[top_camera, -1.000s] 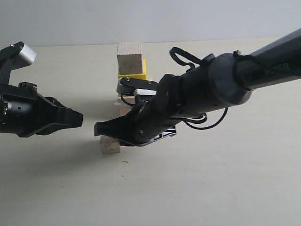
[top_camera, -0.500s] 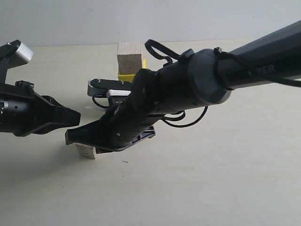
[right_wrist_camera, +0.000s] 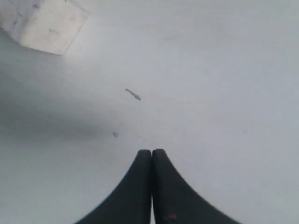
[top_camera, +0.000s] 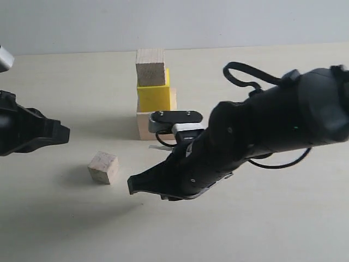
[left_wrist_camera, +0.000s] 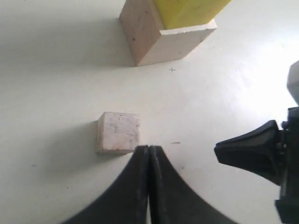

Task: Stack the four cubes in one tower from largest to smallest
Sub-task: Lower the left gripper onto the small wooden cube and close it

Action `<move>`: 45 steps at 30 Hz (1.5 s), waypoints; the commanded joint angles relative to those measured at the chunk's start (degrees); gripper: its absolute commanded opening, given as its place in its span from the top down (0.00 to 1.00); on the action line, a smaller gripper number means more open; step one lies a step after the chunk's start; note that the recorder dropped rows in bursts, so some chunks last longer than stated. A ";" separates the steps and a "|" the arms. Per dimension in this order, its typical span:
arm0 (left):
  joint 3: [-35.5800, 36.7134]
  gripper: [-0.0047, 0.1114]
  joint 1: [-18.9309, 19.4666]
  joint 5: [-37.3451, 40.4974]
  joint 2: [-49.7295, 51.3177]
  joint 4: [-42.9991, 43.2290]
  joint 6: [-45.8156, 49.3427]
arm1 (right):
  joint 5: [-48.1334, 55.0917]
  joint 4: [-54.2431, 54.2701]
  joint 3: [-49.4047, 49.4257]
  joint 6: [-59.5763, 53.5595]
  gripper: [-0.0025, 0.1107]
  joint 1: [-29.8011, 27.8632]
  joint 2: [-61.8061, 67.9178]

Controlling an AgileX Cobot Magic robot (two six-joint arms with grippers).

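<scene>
Exterior view: stacked at far centre, largest cube (top_camera: pixel 148 126) under yellow cube (top_camera: pixel 152 97) under layered-grain cube (top_camera: pixel 150 66). Apart, nearer and left, smallest cube (top_camera: pixel 103 167) flat on table (top_camera: pixel 65 229). Left gripper (top_camera: pixel 65 134) pressed together, empty, left of it; right gripper (top_camera: pixel 131 186) likewise, nearer and right.

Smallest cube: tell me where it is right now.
In the exterior view the smallest cube sits on the table, left of centre, nearer the camera than the three-cube stack, between the left gripper and the right gripper.
</scene>
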 commanded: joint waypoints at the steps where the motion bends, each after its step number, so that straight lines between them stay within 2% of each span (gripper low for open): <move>1: -0.08 0.96 0.08 1.72 2.88 0.13 4.28 | -2.40 -0.60 4.54 0.11 0.98 -0.40 -8.49; 8: -5.45 0.96 -0.05 6.55 11.57 -0.32 2.57 | -2.18 -2.30 5.17 -0.01 0.98 -0.40 -22.53; 11: -8.49 0.96 -1.37 6.72 15.07 1.52 1.96 | -1.60 -4.74 5.17 0.24 0.98 -0.40 -28.03; 13: -10.08 0.93 -2.43 7.15 16.81 3.09 1.28 | -0.65 -5.14 5.17 0.24 0.98 -0.40 -30.81; 15: -11.44 0.84 -3.49 8.61 18.14 4.82 -1.20 | 0.56 -5.24 5.17 0.24 0.98 -0.40 -33.43; 20: -13.67 0.46 -6.06 10.37 19.20 7.00 -5.52 | 3.71 -8.43 5.17 2.66 0.98 -0.40 -38.61; 21: -13.83 0.42 -6.28 10.37 19.20 7.51 -7.25 | 4.09 -9.55 5.17 3.67 0.98 -0.40 -39.64; 25: -13.91 0.43 -6.62 9.74 19.20 14.68 -12.21 | 4.82 -15.27 5.17 9.18 0.98 -0.40 -42.99; 30: -13.91 0.42 -6.76 8.44 19.72 22.20 -15.59 | 6.38 -16.40 5.17 10.58 0.98 -0.40 -45.98; 34: -14.00 0.41 -6.76 7.49 21.59 21.49 -13.76 | 7.18 -16.40 5.17 10.58 0.98 -0.40 -47.09; 40: -14.00 0.20 -6.76 6.60 23.09 18.78 -13.65 | 8.24 -16.40 5.17 10.80 0.98 -0.40 -47.39; 45: -14.00 0.21 -6.76 6.20 23.35 16.72 -13.65 | 9.05 -16.40 5.17 11.17 0.98 -0.40 -47.39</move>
